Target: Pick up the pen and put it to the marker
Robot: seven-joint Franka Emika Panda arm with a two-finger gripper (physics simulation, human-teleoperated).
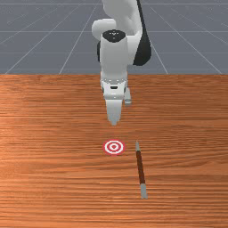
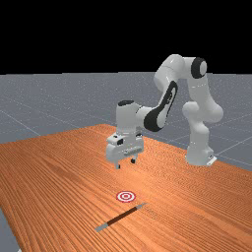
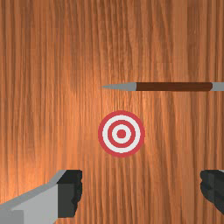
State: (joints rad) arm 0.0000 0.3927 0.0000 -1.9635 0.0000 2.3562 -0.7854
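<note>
A released pincer (image 2: 125, 163), which I run from a distance, hangs above the orange-brown tabletop (image 1: 44, 178), pointing down with its fingers spread wide. The pen (image 1: 140, 167), brown-barrelled with grey ends, lies flat on the wood to the front view's right of the red-and-white ringed marker (image 1: 114, 147). Its pointed tip is near the marker but apart from it, aimed toward the arm's side of the table, while the blunt end reaches away from my arm (image 2: 127, 118). In the wrist view, the marker lies between the pen's line and my pincer (image 3: 141, 192).
</note>
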